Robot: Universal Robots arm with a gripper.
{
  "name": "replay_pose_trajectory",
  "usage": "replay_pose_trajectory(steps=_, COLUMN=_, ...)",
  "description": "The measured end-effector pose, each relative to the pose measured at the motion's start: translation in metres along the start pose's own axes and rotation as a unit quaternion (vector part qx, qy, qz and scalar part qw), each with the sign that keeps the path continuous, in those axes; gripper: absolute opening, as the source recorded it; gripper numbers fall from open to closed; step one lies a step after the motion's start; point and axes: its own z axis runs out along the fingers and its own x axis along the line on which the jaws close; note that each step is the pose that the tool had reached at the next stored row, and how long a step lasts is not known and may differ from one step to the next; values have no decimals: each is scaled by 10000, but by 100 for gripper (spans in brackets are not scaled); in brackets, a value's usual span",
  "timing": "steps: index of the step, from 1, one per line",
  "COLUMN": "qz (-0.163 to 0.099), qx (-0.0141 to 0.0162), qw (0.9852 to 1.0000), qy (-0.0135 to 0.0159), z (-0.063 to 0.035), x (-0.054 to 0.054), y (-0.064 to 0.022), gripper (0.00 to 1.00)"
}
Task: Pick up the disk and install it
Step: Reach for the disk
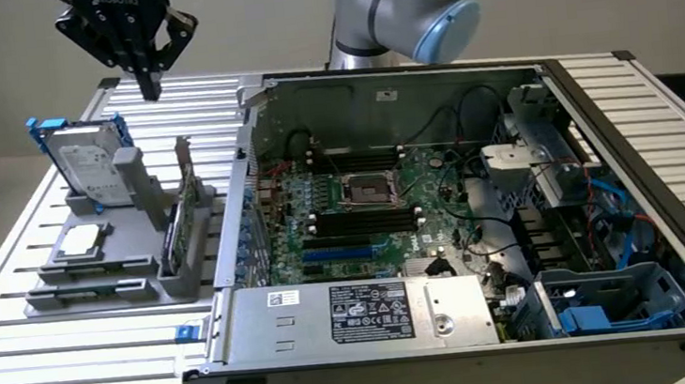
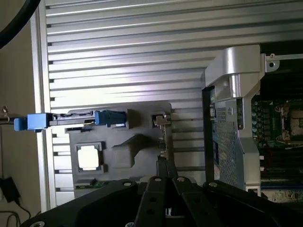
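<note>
Spanning the space under the fingers (image 1: 149, 74) is a slatted metal table (image 1: 33, 373), w/ an open PC case (image 1: 433, 89) lying on it, lower than the fingers and well off to the exterior view's right of them. Behind the case's far wall rises the arm (image 1: 406, 2). Inside the case are a motherboard (image 1: 369, 199), a PSU (image 1: 354, 315) along the near edge and blue caddies (image 1: 617, 302) in the near corner, all well apart from the fingers. A grey fixture (image 1: 114, 294) sits on the table beside the case, below the fingers. Above the table's far edge hangs the gripper (image 1: 152, 90), pointing down. Its fingers are pressed together, tips meeting, w/ nothing held. Below the fingertips and a bit to the exterior view's left, the disk (image 1: 86, 165) stands on edge in the fixture's far slot. It has a blue carrier round it and its label faces the camera; the fingers aren't touching it. In the wrist view the disk (image 2: 71, 117) is edge-on w/ blue carrier ends, out ahead of the gripper (image 2: 165, 166) w/ a clear gap btwn. A card (image 1: 182, 222) stands upright in the fixture slot nearest the case, approx straight below the fingers. Farther from the fingers than the disk, a small silver chip (image 1: 80, 241) lies flat in a fixture pocket.
</note>
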Motion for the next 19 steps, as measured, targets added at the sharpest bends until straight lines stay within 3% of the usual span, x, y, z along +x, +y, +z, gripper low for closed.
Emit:
replay_pose_trajectory(steps=3, qz=2, qx=-17, qw=10000, qy=40, z=11, x=96, y=16, gripper=11)
replay_pose_trajectory(steps=7, qz=1, qx=-27, qw=10000, qy=45, z=52, x=271, y=41, gripper=11)
replay_pose_trajectory(steps=19, qz=-5, qx=-33, qw=10000, qy=-16, z=261, x=813, y=173, gripper=11)
